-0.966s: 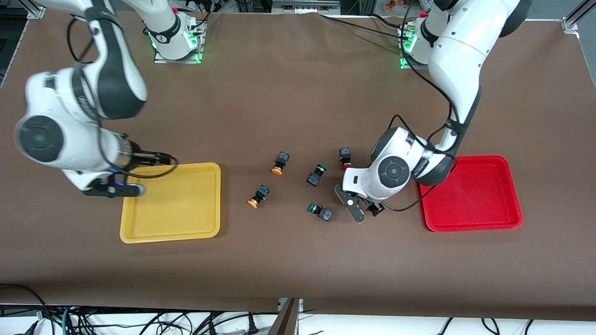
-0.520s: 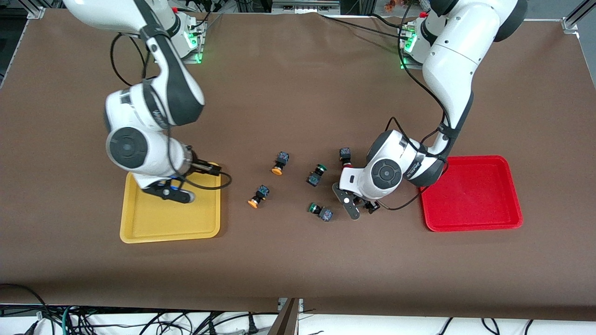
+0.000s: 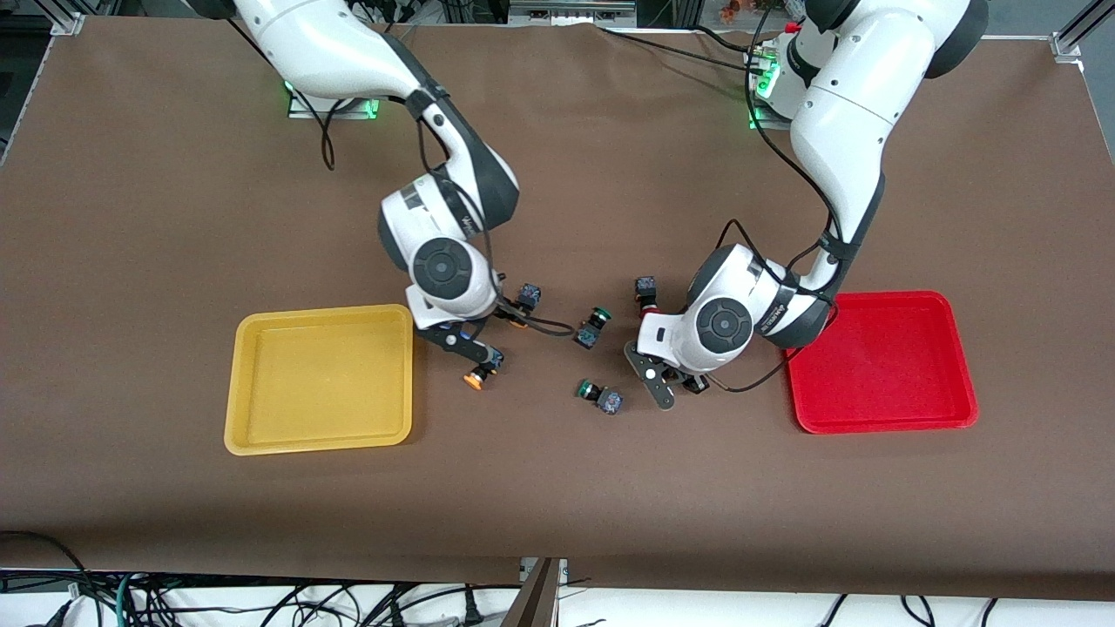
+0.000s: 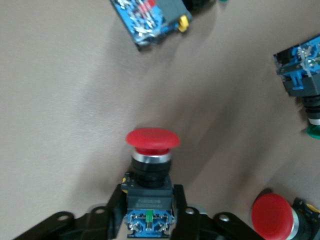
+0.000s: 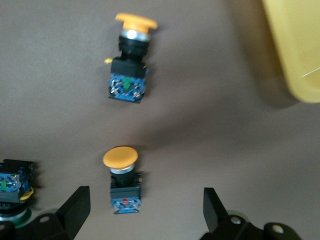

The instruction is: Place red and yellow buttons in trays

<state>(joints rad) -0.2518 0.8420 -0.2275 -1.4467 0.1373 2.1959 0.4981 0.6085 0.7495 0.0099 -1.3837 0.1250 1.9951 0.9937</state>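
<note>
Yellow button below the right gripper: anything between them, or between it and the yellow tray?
Nothing visible: the right gripper hangs open straight over the yellow button, and only bare table lies between it and the yellow tray.

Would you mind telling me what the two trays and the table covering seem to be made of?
The yellow tray and the red tray look like moulded plastic with a smooth, slightly glossy finish: even solid colour, rounded corners, raised rims with faint sheen. The table covering seems a matte brown sheet, perhaps paper or felt-like fabric; it shows no glare, and which it is cannot be settled.
</note>
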